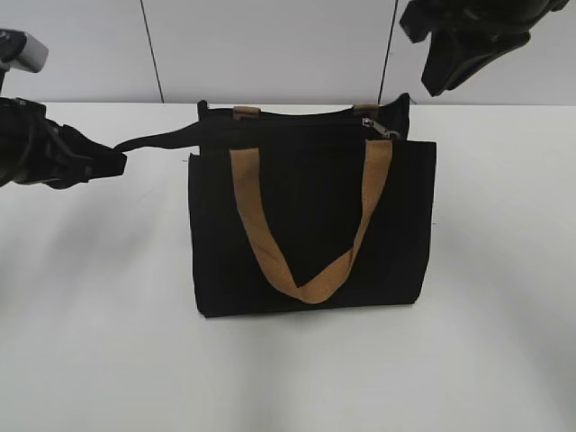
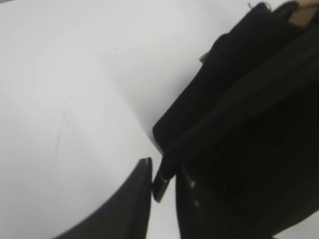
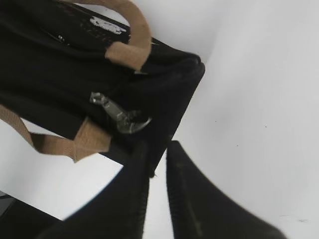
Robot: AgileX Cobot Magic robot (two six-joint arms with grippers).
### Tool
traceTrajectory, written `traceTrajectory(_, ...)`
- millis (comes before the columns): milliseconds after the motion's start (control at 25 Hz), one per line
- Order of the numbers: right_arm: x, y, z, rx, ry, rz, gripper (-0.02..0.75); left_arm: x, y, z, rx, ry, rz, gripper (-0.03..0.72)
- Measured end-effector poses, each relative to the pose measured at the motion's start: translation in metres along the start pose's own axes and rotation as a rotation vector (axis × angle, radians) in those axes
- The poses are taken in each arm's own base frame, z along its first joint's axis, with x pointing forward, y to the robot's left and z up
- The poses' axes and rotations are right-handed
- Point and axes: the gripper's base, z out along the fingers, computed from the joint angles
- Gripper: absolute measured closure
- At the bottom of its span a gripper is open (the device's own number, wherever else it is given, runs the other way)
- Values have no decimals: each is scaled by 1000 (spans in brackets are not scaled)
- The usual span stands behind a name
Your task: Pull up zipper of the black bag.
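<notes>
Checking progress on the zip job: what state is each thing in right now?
black bag: lying flat on the table.
zipper pull tab: at the bag's right end, ungripped.
tan strap handle: lying limp across the bag.
left gripper: shut on the bag's end tab.
right gripper: open, above the bag's corner.

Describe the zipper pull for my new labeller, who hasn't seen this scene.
Find the black bag on the white table. At its top edge's right end, above the right tan strap, sits the zipper pull: the only small silvery metal piece.

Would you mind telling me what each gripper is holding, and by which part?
The left gripper pinches the black bag by its end tab. The right gripper holds nothing.
</notes>
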Motion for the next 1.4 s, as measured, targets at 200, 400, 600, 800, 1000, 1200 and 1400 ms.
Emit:
traceTrajectory(200,2,4,-13,-55,-36,-63,285,1,5,-1,-35,3,-2,174)
traceTrajectory(400,4,8,-24,-85,-69,-88,158,1,5,-1,-33,2,-17,82)
traceTrajectory(600,17,10,-55,-62,-134,-104,158,-14,-8,-15,-99,-57,-43,132)
traceTrajectory(800,55,21,-69,10,-111,-166,188,-36,-34,-33,-248,-168,27,139)
traceTrajectory(1000,104,39,-73,-17,-81,-191,195,-28,-49,-25,-429,-160,81,146)
traceTrajectory(1200,153,40,-79,-20,-84,-179,195,-15,-75,-13,-502,-45,221,148)
traceTrajectory(1400,192,39,-93,-17,-151,-178,195,0,-109,-19,-456,89,166,148)
